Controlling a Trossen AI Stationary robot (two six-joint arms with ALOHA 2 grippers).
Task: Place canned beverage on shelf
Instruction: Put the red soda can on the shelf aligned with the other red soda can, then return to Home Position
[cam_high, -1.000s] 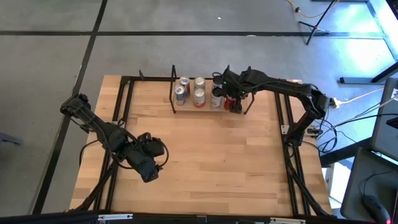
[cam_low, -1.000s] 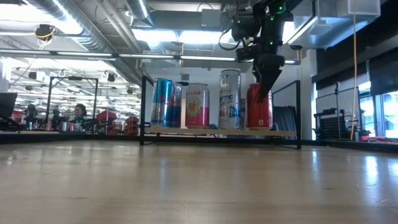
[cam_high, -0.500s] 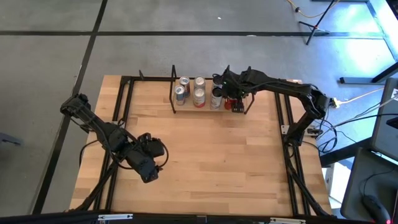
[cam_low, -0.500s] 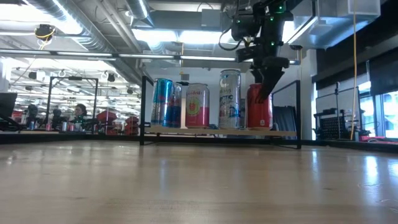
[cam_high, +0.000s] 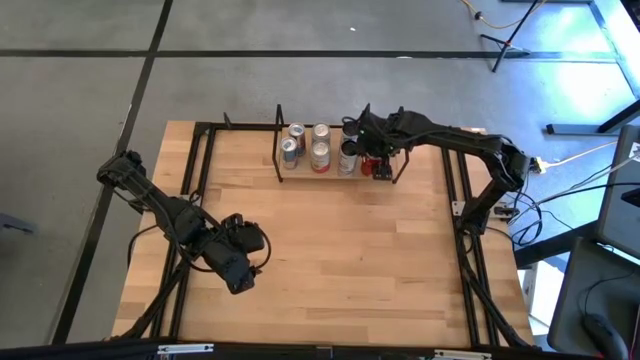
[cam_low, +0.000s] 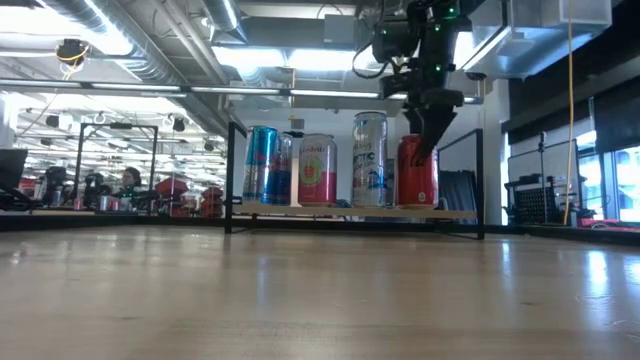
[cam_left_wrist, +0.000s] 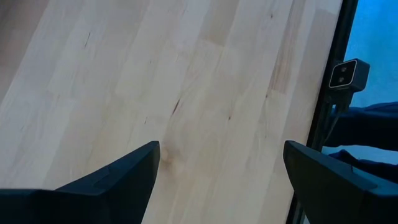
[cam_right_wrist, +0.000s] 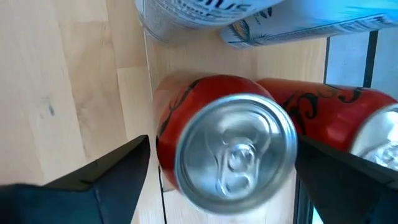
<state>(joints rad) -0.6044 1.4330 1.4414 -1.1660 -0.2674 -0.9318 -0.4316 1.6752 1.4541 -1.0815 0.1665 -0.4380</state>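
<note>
The shelf (cam_high: 330, 174), a light-wood board with black wire end frames, stands at the table's far middle. Several cans stand upright on it: blue, pink and silver ones (cam_low: 369, 160), and a red can (cam_low: 417, 172) at its right end. In the right wrist view the red can (cam_right_wrist: 233, 146) shows from above, with a second red can (cam_right_wrist: 348, 115) beside it. My right gripper (cam_right_wrist: 222, 144) hangs over the red can, open, with one finger on each side of the can's top and a gap showing. My left gripper (cam_high: 240, 270) is open and empty over the table's near left.
Black rails (cam_high: 462, 215) edge the table on the left and right. Bare wood (cam_high: 340, 250) lies between the shelf and the near edge. People and equipment show in the room beyond the table in the low view.
My right gripper has risen a little above the red can, which stays standing on the shelf.
</note>
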